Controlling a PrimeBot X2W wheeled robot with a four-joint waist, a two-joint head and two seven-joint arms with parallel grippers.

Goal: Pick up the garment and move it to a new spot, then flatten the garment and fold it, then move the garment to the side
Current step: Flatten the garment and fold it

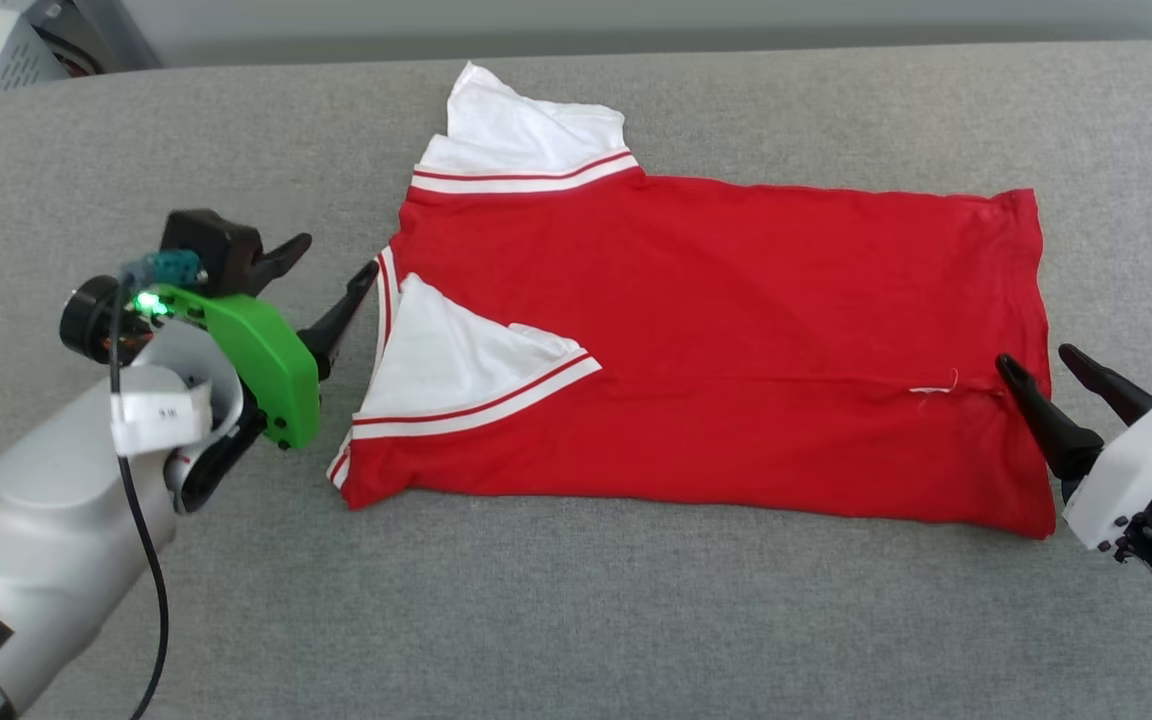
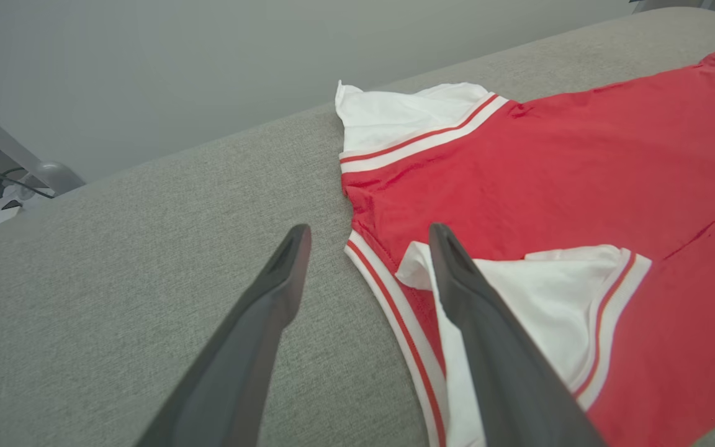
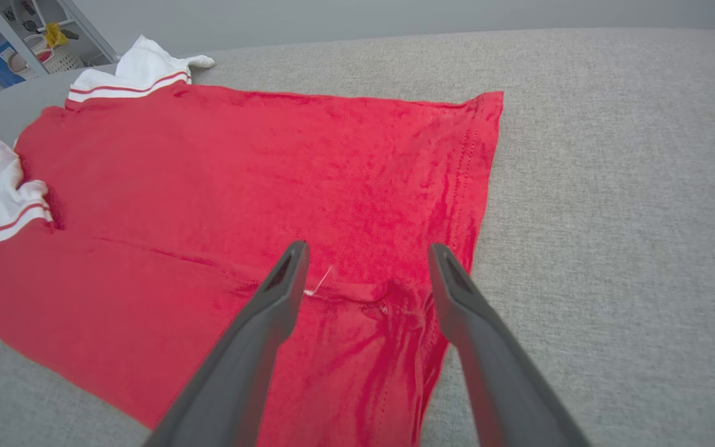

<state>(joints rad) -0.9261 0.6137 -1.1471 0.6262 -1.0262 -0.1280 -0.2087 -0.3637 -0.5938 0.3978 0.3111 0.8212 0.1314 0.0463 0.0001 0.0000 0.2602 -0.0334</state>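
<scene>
The garment [image 1: 736, 330] lies flat on the grey surface, its near long edge folded over the middle, white sleeves at the left end, hem at the right. No print shows. My left gripper [image 1: 336, 255] stands open just off the collar end, one finger over the striped trim [image 2: 395, 310]. In the left wrist view the garment [image 2: 581, 174] spreads to the right of my left gripper [image 2: 367, 233]. My right gripper [image 1: 1034, 362] is open at the hem end; in its wrist view the garment [image 3: 239, 174] lies beneath my right gripper [image 3: 367, 248], with a small white thread [image 3: 320, 282] by one finger.
The grey padded surface [image 1: 586, 620] runs wide on all sides of the garment but the far one. Its far edge meets a pale wall. Shelving and cables [image 3: 16, 37] stand beyond the left end.
</scene>
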